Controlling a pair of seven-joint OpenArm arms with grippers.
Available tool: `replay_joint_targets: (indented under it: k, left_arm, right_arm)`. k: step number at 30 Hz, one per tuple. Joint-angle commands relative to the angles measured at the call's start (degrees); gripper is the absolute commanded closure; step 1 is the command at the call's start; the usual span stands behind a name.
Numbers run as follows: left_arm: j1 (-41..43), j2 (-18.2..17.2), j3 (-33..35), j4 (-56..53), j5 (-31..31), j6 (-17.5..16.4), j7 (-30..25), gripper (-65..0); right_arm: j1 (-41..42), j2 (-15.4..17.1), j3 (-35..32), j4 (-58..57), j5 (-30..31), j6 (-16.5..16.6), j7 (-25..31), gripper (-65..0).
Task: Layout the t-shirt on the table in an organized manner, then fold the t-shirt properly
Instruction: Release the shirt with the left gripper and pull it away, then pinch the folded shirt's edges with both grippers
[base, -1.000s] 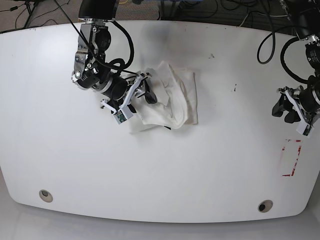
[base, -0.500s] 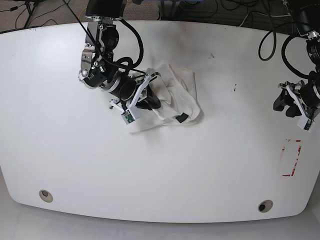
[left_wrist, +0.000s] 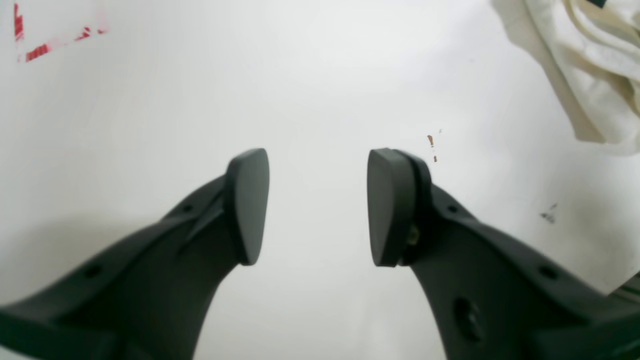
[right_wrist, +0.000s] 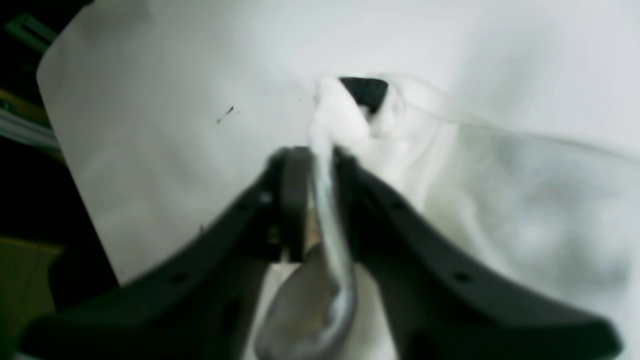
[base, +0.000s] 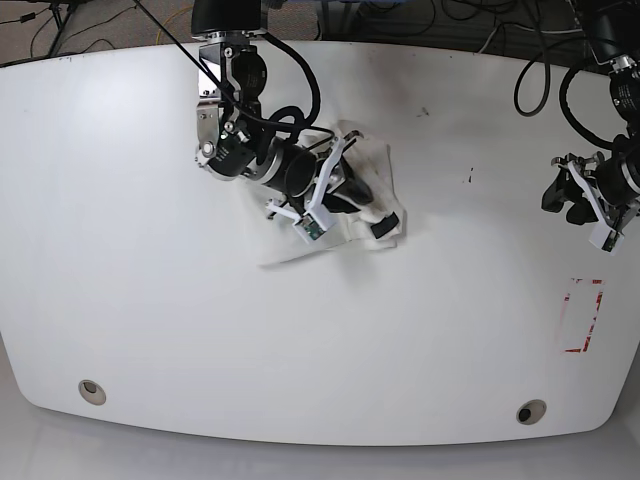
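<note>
The white t-shirt (base: 378, 163) lies crumpled on the table (base: 200, 330), left of the middle towards the far edge. My right gripper (base: 361, 196) reaches across it from the left and is shut on a raised fold of the cloth. In the right wrist view the fold (right_wrist: 327, 150) stands pinched between the black fingers, with a small black tag (right_wrist: 365, 91) just beyond. My left gripper (base: 566, 201) hangs open over bare table at the far right. The left wrist view shows its pads (left_wrist: 247, 205) apart with nothing between them, and the t-shirt (left_wrist: 590, 65) at the upper right corner.
A red-white tape rectangle (base: 583, 315) marks the table below my left gripper. Two metal grommet holes (base: 91, 390) (base: 530, 411) sit near the front edge. Small dark scuffs (base: 470, 177) lie between the shirt and the left arm. Cables hang behind the table's far edge.
My right arm has swept to the right over the shirt and closed on a fold, bunching the cloth rightward. The left gripper has drifted slightly sideways and stays open.
</note>
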Motion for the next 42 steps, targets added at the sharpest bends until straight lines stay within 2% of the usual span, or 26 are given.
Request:
replay_joint_targets:
  k: [1,4,7,13,24,28,32,35,39,42]
  left_arm:
    - [0.2,-1.2,-0.6,1.1,-0.9,-0.1,-0.8,-30.0]
    - [0.3,-1.2,-0.5,1.1,-0.9,-0.1,-0.8,-30.0]
    - [0.4,-1.2,-0.4,1.2,-0.9,-0.1,-0.8,-30.0]
    - [0.4,-1.2,-0.3,1.2,-0.8,-0.1,-0.8,-30.0]
    - [0.3,-1.2,1.3,2.9,-0.9,-0.1,-0.8,-30.0]
    - [0.3,-1.0,6.3,7.6,-1.2,-0.1,-0.8,-30.0]
    - [0.3,2.5,11.5,13.1,-1.2,-0.1,-0.8,-30.0]
    - [0.3,5.8,13.3,15.4,-1.2,-0.1,-0.8,-30.0]
    - [0.0,11.4,15.9,15.6,-0.7,-0.1,-1.0,-29.2]
    - [0.0,14.4,18.8,15.6,-0.7,-0.1,-1.1,-25.0]
  right_arm:
    - [0.7,-0.6,-2.3,0.2,1.6,0.6,1.4,-25.0]
    - [0.7,-0.6,-3.9,0.2,1.6,0.6,1.4,-38.0]
    - [0.7,-0.6,-4.9,0.2,1.6,0.6,1.4,-46.3]
    - [1.0,0.5,-2.9,2.5,1.9,0.6,1.4,-44.7]
    - [1.8,6.9,5.8,4.7,1.6,0.6,1.6,-41.7]
    - [2.6,8.4,9.8,4.2,1.6,0.6,1.6,-31.7]
    - [4.6,9.7,12.5,2.6,1.6,0.6,1.6,-15.4]
    - [6.3,11.3,12.4,-0.5,1.6,0.6,1.6,-6.7]
    - [9.5,12.6,12.4,-5.1,1.6,0.6,1.8,-6.3]
    - [11.0,12.9,12.4,-8.4,1.6,0.6,3.6,-7.3]
